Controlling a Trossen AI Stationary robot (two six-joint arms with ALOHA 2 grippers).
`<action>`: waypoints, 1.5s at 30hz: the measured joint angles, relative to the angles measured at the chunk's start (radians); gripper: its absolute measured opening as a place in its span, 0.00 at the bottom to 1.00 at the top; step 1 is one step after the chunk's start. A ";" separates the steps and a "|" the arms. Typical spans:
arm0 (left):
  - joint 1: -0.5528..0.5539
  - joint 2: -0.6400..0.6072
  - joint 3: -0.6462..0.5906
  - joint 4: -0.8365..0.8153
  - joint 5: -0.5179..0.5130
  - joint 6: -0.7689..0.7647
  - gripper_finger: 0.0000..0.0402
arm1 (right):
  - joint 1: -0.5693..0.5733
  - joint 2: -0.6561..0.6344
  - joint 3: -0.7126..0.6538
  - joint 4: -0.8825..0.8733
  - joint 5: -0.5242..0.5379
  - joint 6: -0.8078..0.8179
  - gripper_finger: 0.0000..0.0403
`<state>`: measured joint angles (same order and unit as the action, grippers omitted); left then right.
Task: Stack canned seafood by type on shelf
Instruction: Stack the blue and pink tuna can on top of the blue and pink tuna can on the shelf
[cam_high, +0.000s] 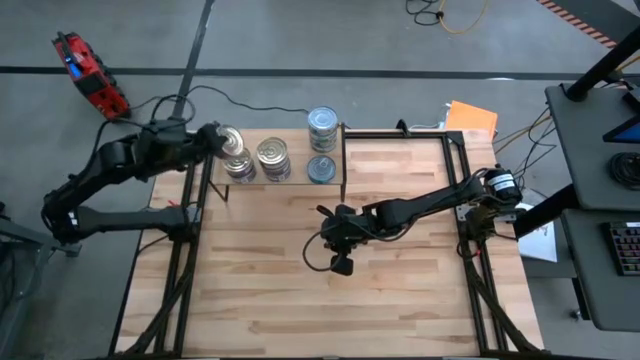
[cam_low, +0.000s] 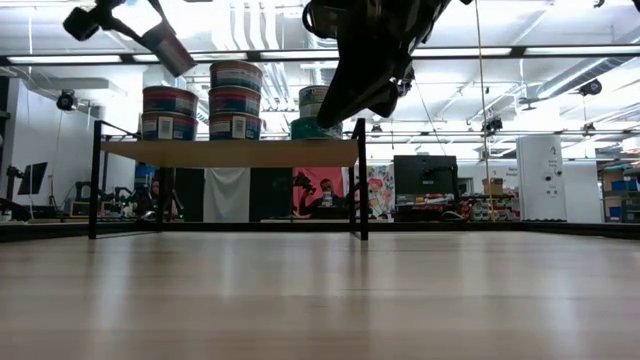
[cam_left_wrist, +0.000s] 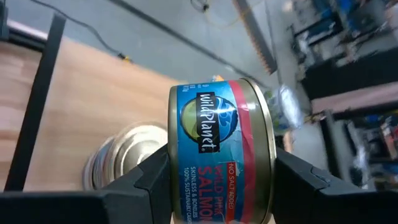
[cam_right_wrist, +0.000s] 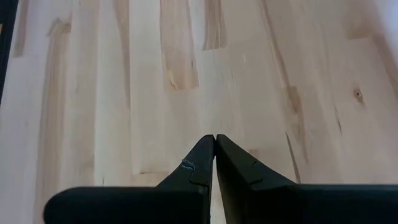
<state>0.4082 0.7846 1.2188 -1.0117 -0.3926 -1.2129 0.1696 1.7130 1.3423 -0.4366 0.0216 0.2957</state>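
Note:
My left gripper (cam_high: 222, 140) is at the left end of the shelf (cam_high: 285, 182), shut on a tin (cam_left_wrist: 221, 152) with a blue and red salmon label. The tin hangs tilted above the leftmost stack of tins (cam_high: 240, 166), whose pale lid (cam_left_wrist: 127, 152) shows below it. More stacks stand on the board: a middle one (cam_high: 273, 158) and one at the right end (cam_high: 322, 130) (cam_high: 321, 168), beside a single tin. In the low view the stacks (cam_low: 235, 100) rest on the raised board (cam_low: 230, 152). My right gripper (cam_right_wrist: 215, 144) is shut and holds nothing, hovering over the tabletop's middle (cam_high: 340, 262). My left gripper pinches the salmon tin between its two fingers (cam_left_wrist: 146, 183), one finger on each flat end, so the label wall (cam_left_wrist: 205, 130) faces the wrist camera. The tin (cam_low: 170, 48) is lifted clear and tilted, above the leftmost stack.
The shelf has thin black posts (cam_low: 96, 180). Bare butcher-block tabletop (cam_high: 300, 290) spreads in front of the shelf. A red tool (cam_high: 88, 75) and cables lie on the floor beyond the table.

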 joint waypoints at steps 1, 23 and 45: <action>-0.001 0.001 -0.006 -0.001 0.003 0.000 0.44 | 0.000 0.000 -0.001 0.001 -0.001 0.006 0.02; 0.000 0.059 -0.038 -0.030 0.018 -0.001 0.44 | 0.000 0.000 -0.004 0.006 0.000 0.030 0.02; 0.000 0.090 -0.051 -0.034 0.007 0.000 0.44 | 0.000 0.000 -0.004 0.007 0.003 0.046 0.02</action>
<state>0.4080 0.8747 1.1683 -1.0459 -0.3860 -1.2131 0.1696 1.7130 1.3384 -0.4294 0.0250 0.3416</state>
